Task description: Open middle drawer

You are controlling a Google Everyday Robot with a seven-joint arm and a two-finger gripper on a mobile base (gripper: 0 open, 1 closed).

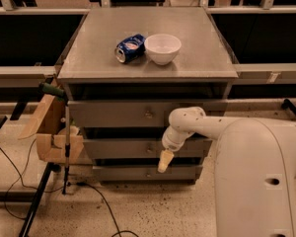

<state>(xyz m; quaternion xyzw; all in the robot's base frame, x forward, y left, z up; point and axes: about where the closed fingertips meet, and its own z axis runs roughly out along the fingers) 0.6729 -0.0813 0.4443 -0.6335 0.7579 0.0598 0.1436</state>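
Cabinet (222,90): grey three-drawer unit, dead centre of the camera view, standing on a speckled floor (153,211).
Cabinet top (202,38): flat grey surface, and two things are sitting on it.
Blue can (129,48): dented, lying on its side, left of centre on the top.
White bowl (163,48): upright, right beside the can, the two touching or all but touching.
Top drawer (108,113): the widest front on show, small round knob (148,114) at its middle.
Middle drawer (118,148): second front down, between the top drawer and the bottom one; it looks shut, front panel facing us.
Middle knob (149,150): small, brassy, centred on that panel, nothing on it.
Bottom drawer (123,173): lowest front, just above the floor, own knob (149,172) in line with the two above.
Arm (197,125): white, reaching in from the right across the drawer fronts, elbowing downward at its rounded joint.
Gripper (163,162): cream tip pointing down, just right of the middle knob and lower, over the dark gap between middle and bottom drawers; whether it touches a front, I cannot tell.
Fingers: fully open, a wide gap between them, nothing held.
Robot body (261,181): big white shell filling the lower right corner.
Cardboard box (52,132): open, flaps up, tight against the cabinet's left side.
Cable (19,177): dark, trailing across the floor at lower left.
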